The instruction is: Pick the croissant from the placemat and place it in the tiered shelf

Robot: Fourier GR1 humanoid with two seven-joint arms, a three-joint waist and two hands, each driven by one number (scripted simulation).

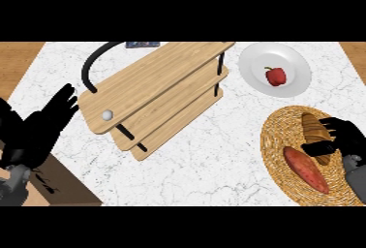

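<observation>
A golden-brown croissant (pixel 314 130) lies on the round woven placemat (pixel 286 160) at the right of the counter. My right hand (pixel 342 138) sits over it, with fingers and thumb curled round the croissant's lower half, which they partly hide. The wooden tiered shelf (pixel 154 82) with black posts stands tilted across the middle of the counter, far to the left of that hand. A small white ball (pixel 107 115) rests on its top board. My left hand (pixel 39 123) rests open at the left edge, fingers pointing up.
A reddish sweet potato (pixel 306 169) lies on the placemat just left of my right hand. A white plate (pixel 275 63) holding a red pepper (pixel 275 76) sits behind the placemat. A brown box (pixel 64 186) stands at the lower left.
</observation>
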